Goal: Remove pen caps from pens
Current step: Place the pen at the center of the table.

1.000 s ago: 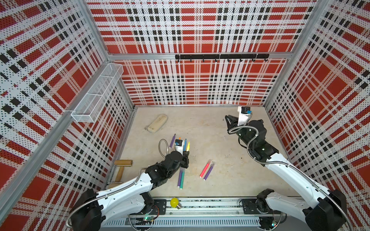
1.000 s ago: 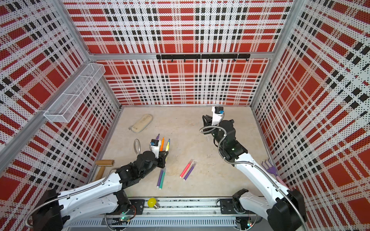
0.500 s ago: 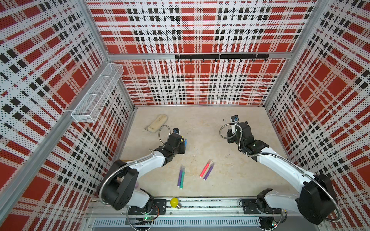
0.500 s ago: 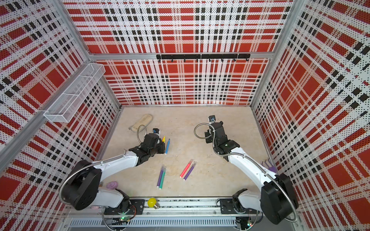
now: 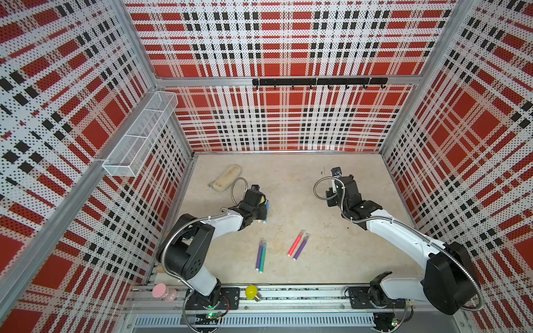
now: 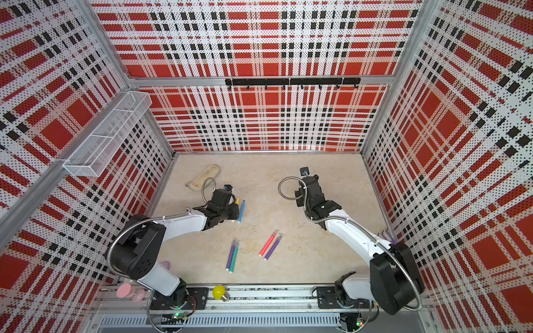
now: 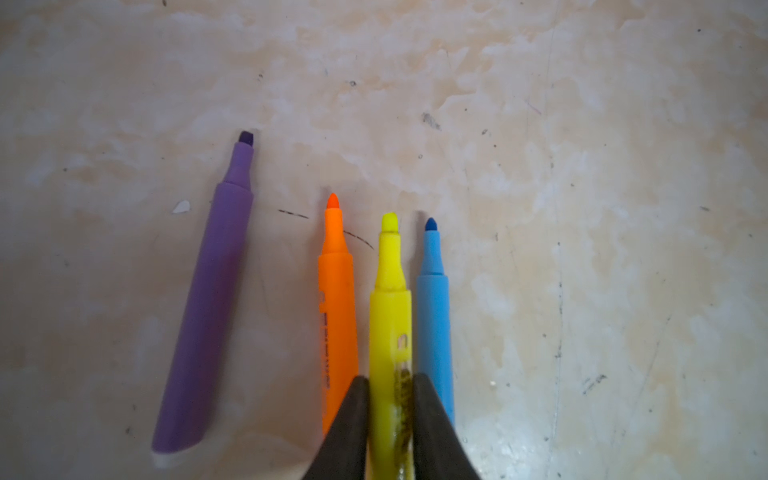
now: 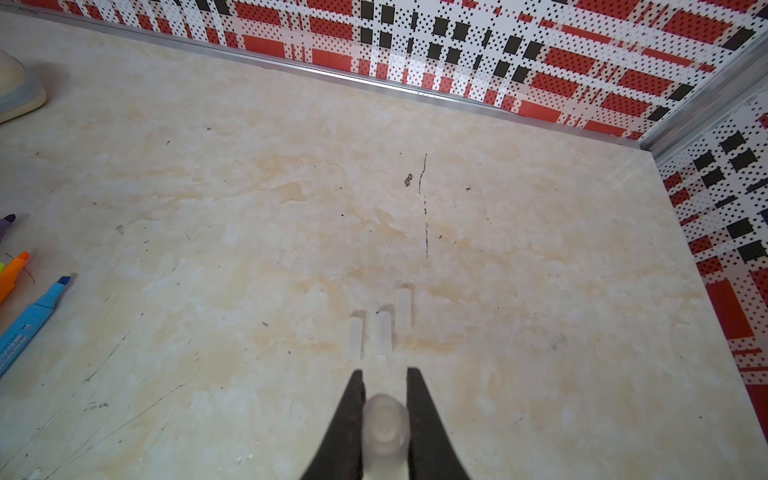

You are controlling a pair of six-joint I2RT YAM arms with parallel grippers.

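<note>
On the beige stone-look tabletop (image 7: 582, 208), the yellow plastic marker pen (image 7: 390, 316) lies between the fingers of the left gripper (image 7: 390, 378). The blue plastic marker pen (image 7: 433, 316) is just beside it toward the right arm, the orange plastic marker pen (image 7: 337, 299) is just beside it on the other side, and the purple plastic marker pen (image 7: 208, 299) lies apart beyond that. The right gripper (image 8: 384, 370) has a clear plastic pen cap (image 8: 384, 432) between its fingers, with three more clear plastic caps (image 8: 383, 332) side by side just ahead of its fingertips. Behind both grippers, between the arms, lie a purple-and-teal pen pair (image 5: 261, 255) and a pink-and-purple pen pair (image 5: 298, 244).
</note>
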